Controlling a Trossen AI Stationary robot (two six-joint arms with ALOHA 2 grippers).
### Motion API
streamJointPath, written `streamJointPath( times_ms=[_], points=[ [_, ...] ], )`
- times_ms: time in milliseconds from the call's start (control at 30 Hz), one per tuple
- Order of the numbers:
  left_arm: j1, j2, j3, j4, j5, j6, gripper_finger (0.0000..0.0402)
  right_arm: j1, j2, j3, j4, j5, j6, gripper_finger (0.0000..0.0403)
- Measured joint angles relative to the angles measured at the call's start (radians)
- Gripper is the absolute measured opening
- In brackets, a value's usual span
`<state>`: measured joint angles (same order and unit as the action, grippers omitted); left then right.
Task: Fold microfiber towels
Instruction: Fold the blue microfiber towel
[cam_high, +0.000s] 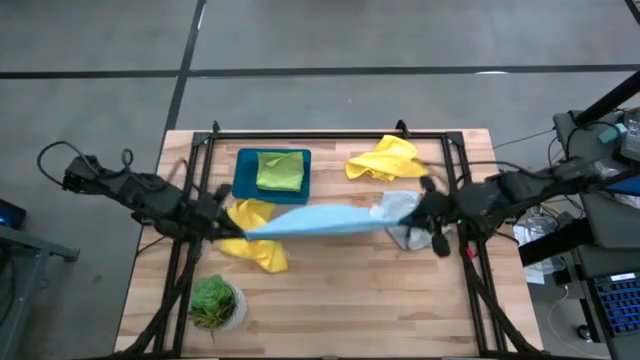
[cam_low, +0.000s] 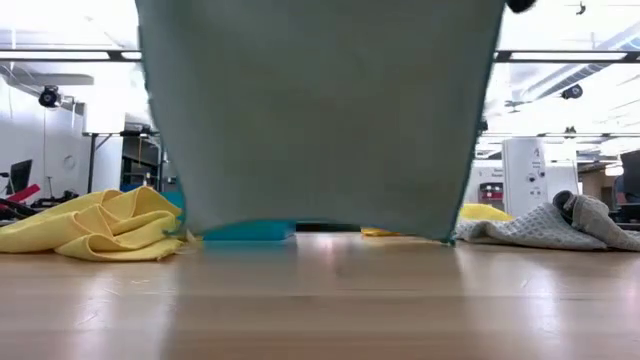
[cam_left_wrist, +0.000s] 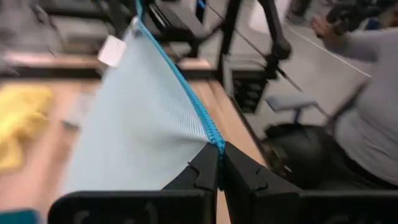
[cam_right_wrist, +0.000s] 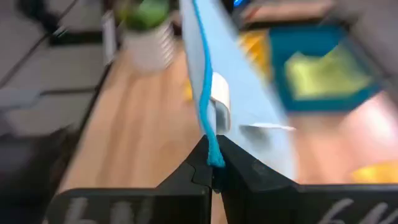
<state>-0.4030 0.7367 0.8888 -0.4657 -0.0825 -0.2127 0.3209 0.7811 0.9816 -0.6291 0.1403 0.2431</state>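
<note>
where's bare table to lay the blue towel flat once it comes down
Widest bare wood is the near strip, between the potted plant and the table's right edge, below the light blue towel stretched between the left gripper and right gripper. Crowded: the teal tray with the lime towel, yellow towels, grey towel.

A tray (cam_high: 240, 175) sits near the tabletop's (cam_high: 340, 300) rear edge, left of centre, with one towel (cam_high: 280, 170) in it. A potted plant (cam_high: 215, 302) stands at the front-left corner. Another towel (cam_high: 385, 158) lies rear-right.
</note>
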Motion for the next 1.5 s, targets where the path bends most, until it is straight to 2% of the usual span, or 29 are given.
streamJointPath(
  times_ms=[167, 400, 567, 667, 767, 833, 967, 1133, 1267, 1500],
  points=[
    [-0.076, 0.143, -0.063, 0.194, 0.108, -0.073, 0.0, 0.052, 0.06, -0.088, 0.014, -0.131, 0.133, 0.0008],
    [-0.196, 0.413, -0.089, 0.481, 0.111, -0.199, 0.0, 0.191, 0.14, -0.171, 0.076, -0.264, 0.362, 0.0008],
    [-0.22, 0.616, -0.066, 0.643, 0.111, -0.347, 0.0, 0.281, 0.209, -0.177, 0.096, -0.306, 0.516, 0.0008],
    [-0.225, 0.719, -0.063, 0.711, 0.181, -0.438, 0.0, 0.305, 0.261, -0.177, 0.133, -0.318, 0.548, 0.0008],
    [-0.227, 0.786, -0.063, 0.746, 0.227, -0.534, 0.0, 0.308, 0.315, -0.179, 0.192, -0.383, 0.58, 0.0008],
    [-0.227, 0.813, -0.062, 0.736, 0.249, -0.586, 0.0, 0.308, 0.351, -0.175, 0.198, -0.41, 0.583, 0.0008],
    [-0.214, 0.832, -0.065, 0.641, 0.256, -0.592, 0.0, 0.285, 0.391, -0.169, 0.151, -0.399, 0.53, 0.0008],
    [-0.163, 0.82, -0.069, 0.412, 0.183, -0.593, 0.0, 0.218, 0.399, -0.168, 0.02, -0.261, 0.475, 0.0008],
    [-0.118, 0.82, -0.081, 0.323, 0.122, -0.587, 0.0, 0.172, 0.398, -0.168, -0.076, -0.157, 0.452, 0.0008],
    [-0.059, 0.798, -0.084, 0.29, 0.103, -0.477, 0.0, 0.116, 0.4, -0.173, -0.099, -0.131, 0.418, 0.0008]
  ],
)
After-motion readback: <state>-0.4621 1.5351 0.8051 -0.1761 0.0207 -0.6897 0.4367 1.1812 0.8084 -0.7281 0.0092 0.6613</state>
